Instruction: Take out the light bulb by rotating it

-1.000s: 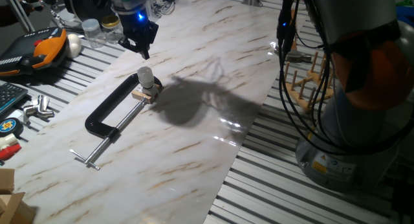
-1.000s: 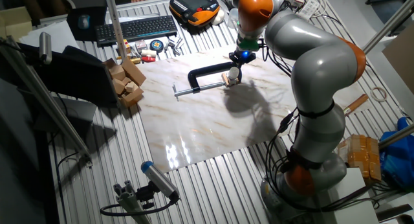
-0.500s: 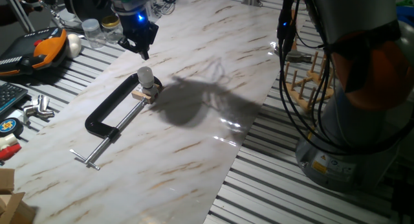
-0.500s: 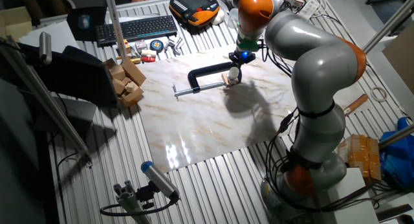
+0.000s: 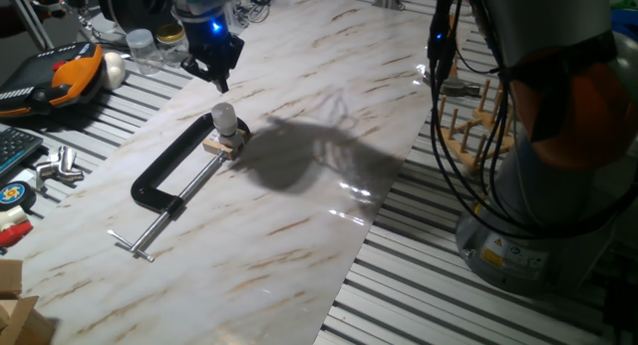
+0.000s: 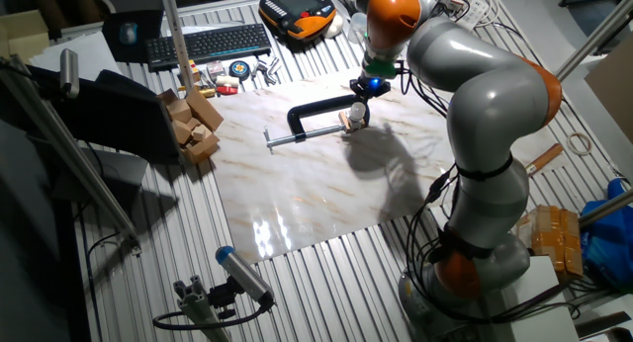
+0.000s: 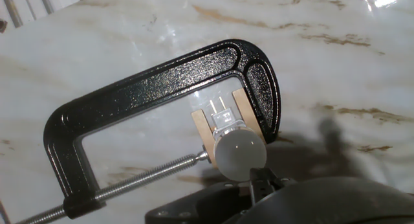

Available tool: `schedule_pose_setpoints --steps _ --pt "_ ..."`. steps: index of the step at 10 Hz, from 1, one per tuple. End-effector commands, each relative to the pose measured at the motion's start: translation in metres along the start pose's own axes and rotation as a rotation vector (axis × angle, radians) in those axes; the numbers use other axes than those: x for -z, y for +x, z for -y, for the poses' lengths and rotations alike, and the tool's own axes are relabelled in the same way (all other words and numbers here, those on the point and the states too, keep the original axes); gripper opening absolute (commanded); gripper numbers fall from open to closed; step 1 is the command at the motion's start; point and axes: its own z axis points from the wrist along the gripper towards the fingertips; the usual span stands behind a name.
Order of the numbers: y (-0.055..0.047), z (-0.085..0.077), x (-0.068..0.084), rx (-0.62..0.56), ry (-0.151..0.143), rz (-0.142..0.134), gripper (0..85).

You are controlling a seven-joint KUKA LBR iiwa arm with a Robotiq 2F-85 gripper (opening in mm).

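Observation:
The light bulb (image 5: 223,117) is a small frosted globe standing upright in a tan wooden block (image 5: 227,143). A black C-clamp (image 5: 169,171) holds that block on the marble slab. My gripper (image 5: 221,83) hangs just above and behind the bulb without touching it, its fingers drawn together to a point. The other fixed view shows the bulb (image 6: 356,112) right under the gripper (image 6: 363,98). In the hand view the bulb (image 7: 238,154) sits low in the middle, the clamp (image 7: 142,94) arcs around the block (image 7: 207,130), and the gripper (image 7: 262,182) tip pokes in at the bottom edge.
An orange-and-black pendant (image 5: 60,76) and clear jars (image 5: 150,46) lie off the slab at the far left. A wooden peg rack (image 5: 478,126) stands by the arm's base. A keyboard (image 6: 208,41) and stacked wooden blocks (image 6: 193,125) lie beyond the slab.

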Motion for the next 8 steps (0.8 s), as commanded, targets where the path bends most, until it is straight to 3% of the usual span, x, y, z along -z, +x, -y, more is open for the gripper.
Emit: schedule_pose_setpoints --steps 1,2,4,8 --pt "0.0001 -0.0002 -0.0001 -0.005 0.002 -0.005 0.0" --pt "0.0001 -0.0002 -0.0001 -0.014 -0.011 -0.027 0.0" --pt "0.0001 -0.0002 -0.0001 0.011 -0.004 -0.049 0.0" --pt "0.0001 -0.0002 -0.0001 0.015 0.024 -0.071 0.0"
